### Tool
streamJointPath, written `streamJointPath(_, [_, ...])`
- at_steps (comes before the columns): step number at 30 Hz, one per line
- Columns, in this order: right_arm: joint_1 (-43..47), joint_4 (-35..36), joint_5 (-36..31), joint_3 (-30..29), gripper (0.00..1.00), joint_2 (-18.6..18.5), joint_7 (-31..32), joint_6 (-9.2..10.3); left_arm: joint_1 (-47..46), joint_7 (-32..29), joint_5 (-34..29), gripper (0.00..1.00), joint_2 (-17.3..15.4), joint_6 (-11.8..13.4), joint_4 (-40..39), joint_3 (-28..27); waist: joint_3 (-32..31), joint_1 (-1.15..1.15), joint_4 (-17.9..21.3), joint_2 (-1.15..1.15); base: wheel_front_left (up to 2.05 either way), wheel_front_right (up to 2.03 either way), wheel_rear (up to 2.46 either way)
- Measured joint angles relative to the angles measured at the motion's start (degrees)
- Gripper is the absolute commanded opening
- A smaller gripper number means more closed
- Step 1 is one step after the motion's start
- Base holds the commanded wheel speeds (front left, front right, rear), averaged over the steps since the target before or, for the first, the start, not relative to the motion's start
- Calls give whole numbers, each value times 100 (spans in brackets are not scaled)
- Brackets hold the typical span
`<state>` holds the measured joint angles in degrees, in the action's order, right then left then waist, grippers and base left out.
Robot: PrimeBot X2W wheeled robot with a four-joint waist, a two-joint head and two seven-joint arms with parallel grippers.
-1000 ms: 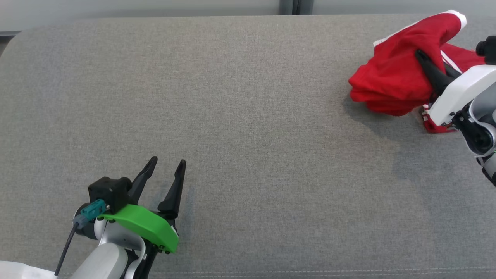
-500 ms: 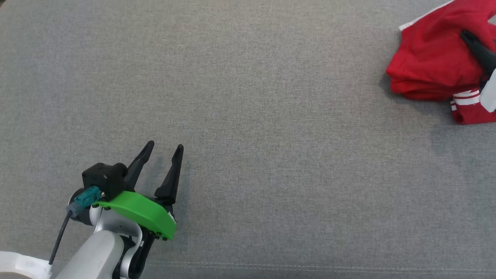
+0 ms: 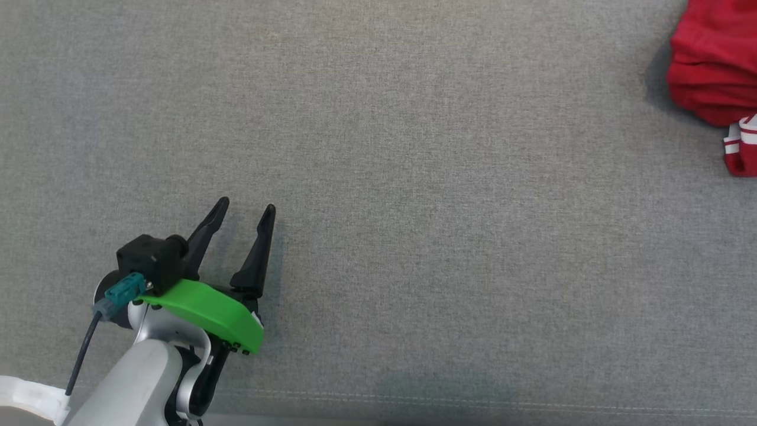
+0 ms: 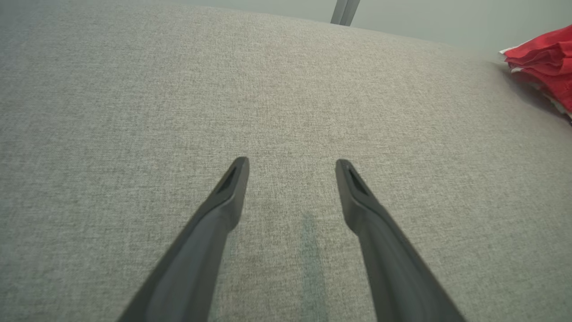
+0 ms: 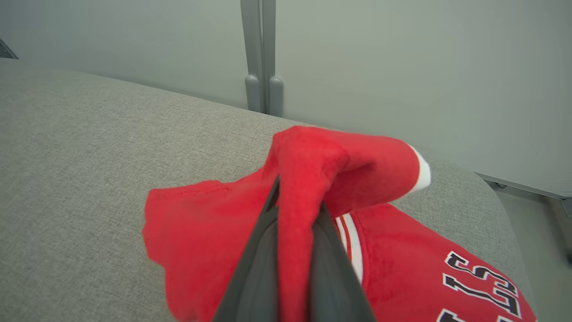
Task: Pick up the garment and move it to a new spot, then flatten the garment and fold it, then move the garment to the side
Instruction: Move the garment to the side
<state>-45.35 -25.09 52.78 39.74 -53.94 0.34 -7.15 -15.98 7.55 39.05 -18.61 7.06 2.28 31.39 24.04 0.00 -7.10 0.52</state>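
Observation:
The red garment (image 3: 712, 65) with white stripes lies bunched at the far right on the grey fabric surface (image 3: 414, 177). In the right wrist view, my right gripper (image 5: 296, 201) is shut on a raised fold of the garment (image 5: 357, 165), with red cloth pinched between its dark fingers (image 5: 252, 255). Black and white lettering shows on the cloth at the lower right. My left gripper (image 3: 246, 205) hovers open over bare fabric at the lower left, far from the garment (image 4: 547, 58). Nothing lies between the spread tips of my left gripper (image 4: 291, 162).
A stitched seam (image 3: 473, 403) runs along the surface's near edge. Behind the surface stand a pale wall and a grey post (image 5: 261, 53). The surface's rounded corner (image 5: 500, 201) drops off just right of the garment. Open fabric stretches between the two arms.
The head camera has moved: the surface's far edge has slid out at the top and the garment has slid toward the picture's right edge. My left gripper stays open.

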Motion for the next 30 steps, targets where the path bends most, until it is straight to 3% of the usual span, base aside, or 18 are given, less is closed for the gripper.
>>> streamJointPath(13, [428, -180, 358, -158, 0, -597, -521, 0, -60, -44, -76, 100, -15, 1, -93, -54, 311, 0, -60, 0, 0, 0, 0])
streamJointPath(23, [769, -973, 430, -242, 0, -478, -924, 15, -130, -47, -141, 100, -46, 2, -87, -94, 446, 0, 15, 0, 0, 0, 0])
streamJointPath(25, [778, -1076, 430, -252, 43, -372, -993, 68, -182, -53, -152, 100, -46, 2, -86, -91, 451, 0, 19, 0, 0, 0, 0])
streamJointPath(26, [789, -1147, 431, -250, 100, -313, -996, 86, -193, -53, -152, 100, -45, 2, -76, -82, 447, 0, 19, 0, 0, 0, 0])
streamJointPath(30, [923, -1404, 470, -236, 100, -170, -995, 249, -198, -78, -153, 100, -23, 2, -48, 1, 403, 0, 8, 0, 0, 0, 0])
